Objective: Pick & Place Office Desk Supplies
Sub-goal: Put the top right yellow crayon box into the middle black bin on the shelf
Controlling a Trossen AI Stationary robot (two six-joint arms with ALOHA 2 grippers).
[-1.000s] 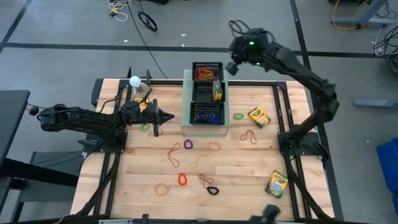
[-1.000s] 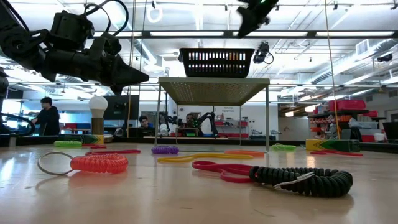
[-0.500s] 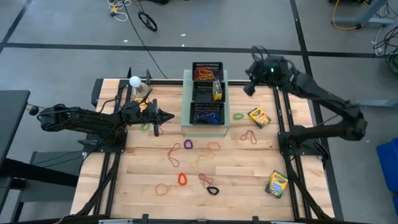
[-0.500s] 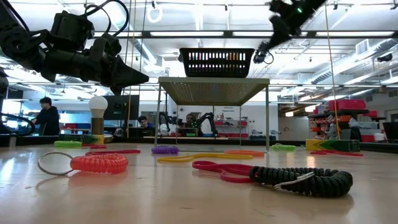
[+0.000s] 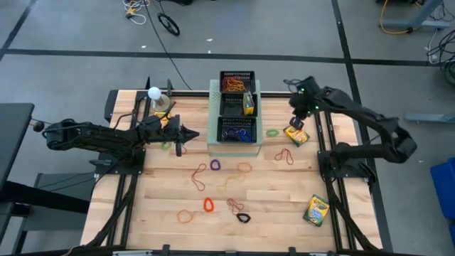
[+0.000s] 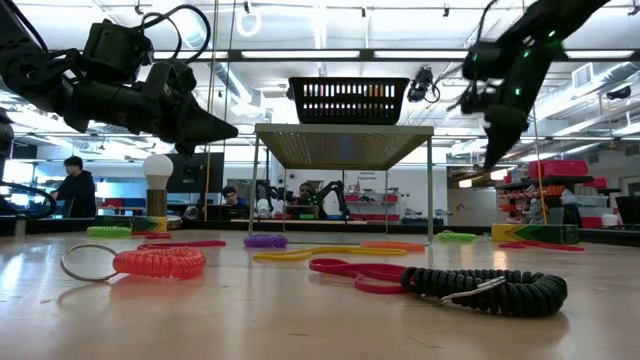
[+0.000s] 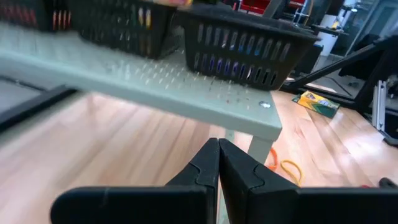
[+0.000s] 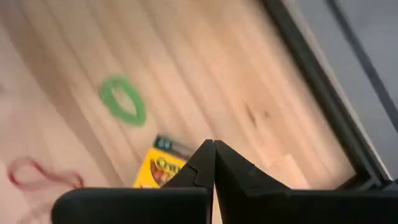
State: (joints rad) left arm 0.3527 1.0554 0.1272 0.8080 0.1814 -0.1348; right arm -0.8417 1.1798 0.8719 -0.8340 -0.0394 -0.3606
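Observation:
Three black mesh trays (image 5: 237,105) stand in a row on the pale-green perforated box (image 5: 212,117); the middle one holds a crayon box (image 5: 248,104). Another crayon box (image 5: 296,134) lies flat on the table to the right of them, and a third (image 5: 316,210) lies near the front right. Rubber-band loops (image 5: 213,165) lie scattered on the wood, with a green one (image 5: 272,132) beside the box. My right gripper (image 5: 298,123) is shut and empty, pointing down above the right crayon box (image 8: 163,169). My left gripper (image 5: 193,134) is shut and empty, level, left of the pale-green box (image 7: 186,81).
A white ball on a stand (image 5: 154,93) is at the far left. A black coiled loop (image 6: 490,290) and an orange one (image 6: 160,262) lie near the front edge. Dark frame rails (image 5: 323,135) run along the table's right side, with bare wood at the front left.
My right gripper has swung from above the far mesh tray toward the table's right and near side. It has come down to a point above the crayon box on the right, and its fingers now point down.

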